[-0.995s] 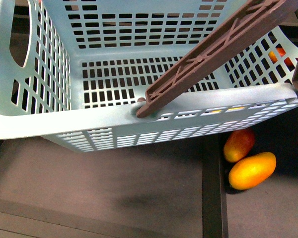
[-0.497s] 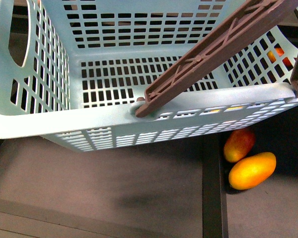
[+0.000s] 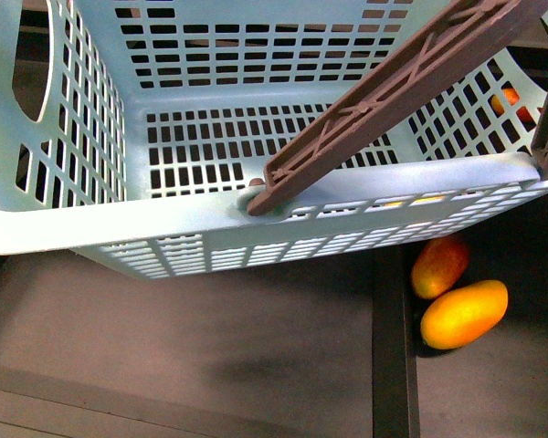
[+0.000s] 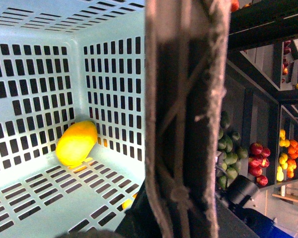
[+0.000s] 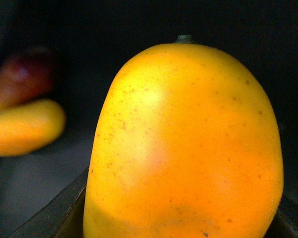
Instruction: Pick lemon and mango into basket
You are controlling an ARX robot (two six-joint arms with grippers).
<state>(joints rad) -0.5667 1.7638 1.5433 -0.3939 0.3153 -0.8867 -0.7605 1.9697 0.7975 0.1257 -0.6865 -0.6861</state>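
One lemon (image 4: 77, 144) lies on the slotted floor of the teal basket (image 3: 164, 219), against its wall. The mango (image 5: 184, 144) fills the right wrist view; whether the right hand pinches it, or how the left hand stands, cannot be told. Beside the basket, a red-blushed mango (image 3: 438, 266) and an orange mango (image 3: 463, 313) lie close together on the dark surface (image 3: 210, 338).

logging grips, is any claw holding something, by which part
Cannot be told: the mango fills the right wrist view, stem end away, but no claw shows clearly.
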